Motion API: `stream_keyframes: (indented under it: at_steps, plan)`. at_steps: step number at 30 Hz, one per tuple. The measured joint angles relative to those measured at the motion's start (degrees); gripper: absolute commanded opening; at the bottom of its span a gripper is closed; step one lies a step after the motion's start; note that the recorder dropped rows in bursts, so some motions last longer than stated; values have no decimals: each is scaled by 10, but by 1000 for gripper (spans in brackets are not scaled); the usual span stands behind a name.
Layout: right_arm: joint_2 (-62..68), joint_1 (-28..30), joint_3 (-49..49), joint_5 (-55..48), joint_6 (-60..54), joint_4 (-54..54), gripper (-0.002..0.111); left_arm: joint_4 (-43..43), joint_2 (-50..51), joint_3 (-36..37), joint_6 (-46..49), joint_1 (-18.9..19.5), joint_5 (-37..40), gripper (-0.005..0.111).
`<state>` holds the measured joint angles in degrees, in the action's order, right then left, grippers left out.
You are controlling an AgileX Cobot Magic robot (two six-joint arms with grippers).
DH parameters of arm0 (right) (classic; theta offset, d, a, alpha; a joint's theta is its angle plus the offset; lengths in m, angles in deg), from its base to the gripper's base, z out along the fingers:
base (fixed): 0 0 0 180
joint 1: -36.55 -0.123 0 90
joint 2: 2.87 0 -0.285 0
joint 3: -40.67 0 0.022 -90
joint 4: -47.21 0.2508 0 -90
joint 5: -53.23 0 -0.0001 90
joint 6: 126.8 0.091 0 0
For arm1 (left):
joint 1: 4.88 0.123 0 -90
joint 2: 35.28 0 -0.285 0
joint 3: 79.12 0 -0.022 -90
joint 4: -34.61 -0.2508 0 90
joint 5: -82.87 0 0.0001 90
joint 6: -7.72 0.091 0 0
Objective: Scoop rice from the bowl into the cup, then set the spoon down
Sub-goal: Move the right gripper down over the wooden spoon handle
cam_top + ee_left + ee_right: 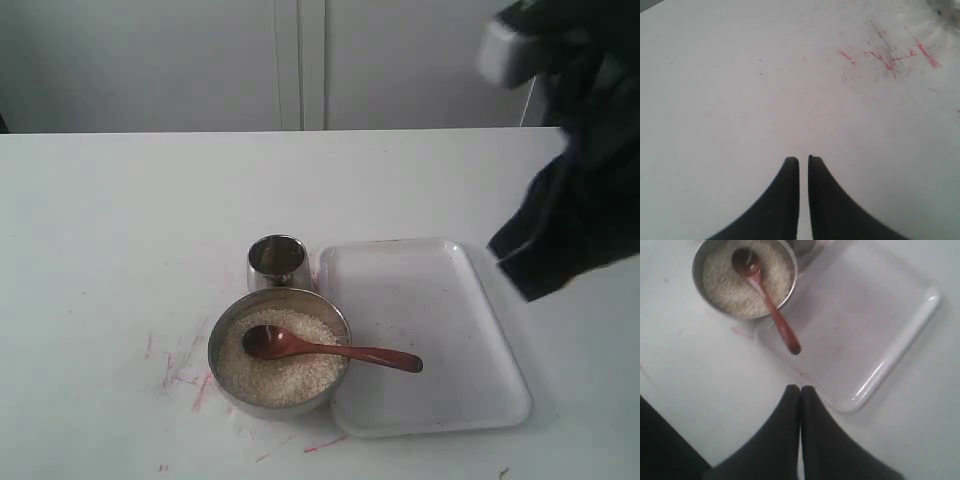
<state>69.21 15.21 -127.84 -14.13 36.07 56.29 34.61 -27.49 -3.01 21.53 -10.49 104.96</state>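
The wide steel bowl (222,330) (699,265) sits near the table's front, filled with off-white rice (285,375) (722,287). The reddish-brown wooden spoon (330,349) (771,307) lies with its oval bowl on the rice and its handle reaching over the rim onto the tray. The small steel cup (276,260) stands just behind the bowl, touching it. My right gripper (800,388) is shut and empty, raised at the right above the table, apart from the spoon. My left gripper (803,159) is shut with a thin slit, over bare table, holding nothing.
A clear plastic tray (440,330) (880,340) lies right of the bowl. Red scribble marks (185,375) (890,57) stain the white table left of the bowl. The right arm (570,200) hangs dark at the upper right. A white wall stands behind the table.
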Motion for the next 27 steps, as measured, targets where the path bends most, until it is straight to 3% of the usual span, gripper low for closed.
stream_keyframes:
  at_steps: [7, 15, 19, 24, 27]
  plan:
    - [149, -54, -38, 15, -80, 1, 0, 0, 0, 0, 0, 0, 0, 14]
    - [208, -67, -38, 69, -156, 0, 1, 0, 0, 0, 0, 0, 0, 14]
    - [211, -67, -38, 81, -167, 0, 16, 0, 0, 0, 0, 0, 0, 14]
    - [211, -67, -38, 82, -188, -2, 48, 0, 0, 0, 0, 0, 0, 14]
    - [211, -67, -38, 81, -203, -2, 54, 0, 0, 0, 0, 0, 0, 14]
